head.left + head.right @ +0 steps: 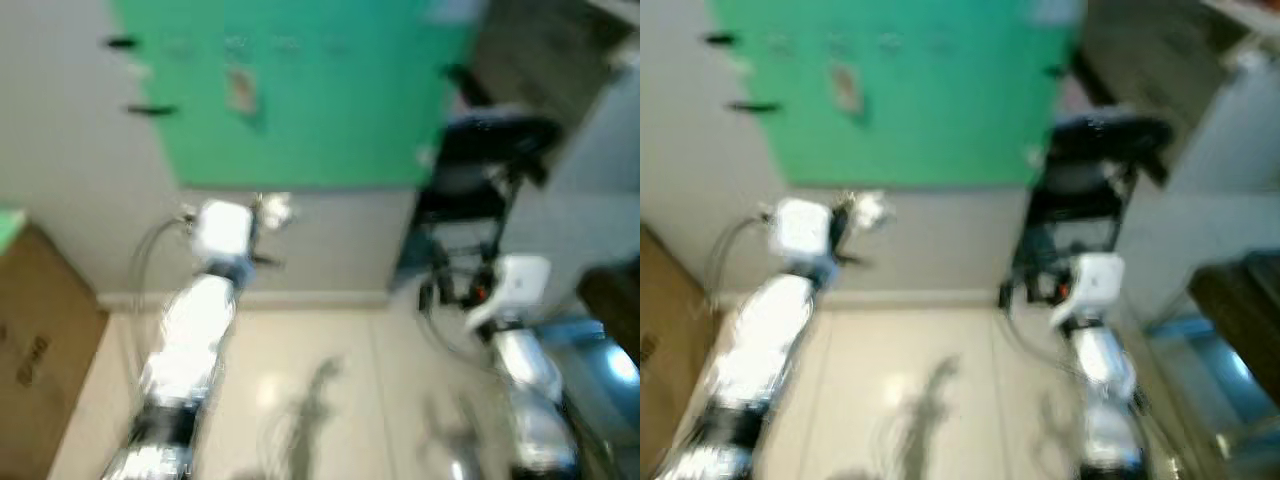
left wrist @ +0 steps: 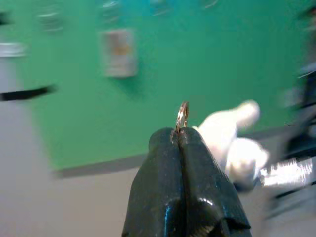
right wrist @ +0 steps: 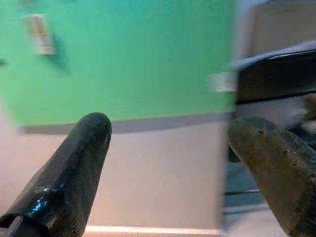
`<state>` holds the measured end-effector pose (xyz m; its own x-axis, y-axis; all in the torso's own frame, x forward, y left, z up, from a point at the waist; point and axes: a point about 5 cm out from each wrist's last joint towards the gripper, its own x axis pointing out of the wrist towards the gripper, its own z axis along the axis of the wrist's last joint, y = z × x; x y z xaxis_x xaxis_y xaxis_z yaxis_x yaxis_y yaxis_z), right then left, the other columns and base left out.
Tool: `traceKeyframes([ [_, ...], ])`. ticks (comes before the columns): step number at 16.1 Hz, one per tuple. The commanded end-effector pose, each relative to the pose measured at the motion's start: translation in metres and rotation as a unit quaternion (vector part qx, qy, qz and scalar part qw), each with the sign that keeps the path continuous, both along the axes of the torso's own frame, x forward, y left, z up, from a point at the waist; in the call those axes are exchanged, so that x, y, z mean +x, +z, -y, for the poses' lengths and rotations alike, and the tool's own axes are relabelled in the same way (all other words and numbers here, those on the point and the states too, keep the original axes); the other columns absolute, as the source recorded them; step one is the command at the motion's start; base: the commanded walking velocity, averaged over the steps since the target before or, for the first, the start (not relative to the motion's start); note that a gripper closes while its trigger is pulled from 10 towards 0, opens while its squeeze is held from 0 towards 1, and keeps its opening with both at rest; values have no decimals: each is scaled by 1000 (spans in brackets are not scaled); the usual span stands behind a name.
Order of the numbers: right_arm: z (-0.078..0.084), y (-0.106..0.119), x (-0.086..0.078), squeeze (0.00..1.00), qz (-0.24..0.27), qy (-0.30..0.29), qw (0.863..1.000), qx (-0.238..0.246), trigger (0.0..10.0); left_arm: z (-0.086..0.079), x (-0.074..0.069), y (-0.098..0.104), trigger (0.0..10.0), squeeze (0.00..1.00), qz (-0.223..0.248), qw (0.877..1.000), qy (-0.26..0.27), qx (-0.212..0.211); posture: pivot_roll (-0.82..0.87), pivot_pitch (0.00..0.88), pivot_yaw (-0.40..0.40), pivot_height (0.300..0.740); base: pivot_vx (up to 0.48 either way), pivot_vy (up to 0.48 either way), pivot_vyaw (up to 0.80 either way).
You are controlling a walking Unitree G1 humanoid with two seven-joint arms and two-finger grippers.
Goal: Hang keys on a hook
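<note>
Ahead on the wall, a green rectangular board (image 1: 300,90) carries a row of small hooks (image 1: 235,45), too blurred to count, with a pale tag (image 1: 240,92) hanging from one. The left gripper (image 2: 181,140) is pinched tight on a thin brass key ring (image 2: 183,116), a white fob (image 2: 232,136) dangling beside it; the ring stands upright, edge-on, below and short of the hooks. The right gripper (image 3: 168,148) hangs empty, fingers wide apart, beside a black chair (image 1: 485,160). Nothing seems to block the left arm's reach upward.
</note>
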<state>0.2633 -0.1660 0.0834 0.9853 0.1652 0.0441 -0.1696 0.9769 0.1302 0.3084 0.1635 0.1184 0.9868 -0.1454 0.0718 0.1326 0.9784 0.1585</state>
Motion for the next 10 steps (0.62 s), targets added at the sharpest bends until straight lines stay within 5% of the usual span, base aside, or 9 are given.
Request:
traceKeyframes([
  [1, 9, 0, -5, 0, -6, -9, 1000, -8, 10000, 12, -2, 3, 10000, 0, -1, 1000, -25, -3, -52, 0, -1, 740, 409, 251, 0],
  [6, -3, 1, -14, 0, -31, -4, 999, 5, 10000, 24, -15, -9, 10000, 0, -62, 998, -14, -27, -61, 0, -1, 740, 340, 333, 0],
  [10, -7, 1, -11, 0, -36, 6, 999, 7, 10000, 27, -11, -10, 10000, 0, -78, 997, -12, -4, -68, 0, -1, 740, 449, 0, 0],
])
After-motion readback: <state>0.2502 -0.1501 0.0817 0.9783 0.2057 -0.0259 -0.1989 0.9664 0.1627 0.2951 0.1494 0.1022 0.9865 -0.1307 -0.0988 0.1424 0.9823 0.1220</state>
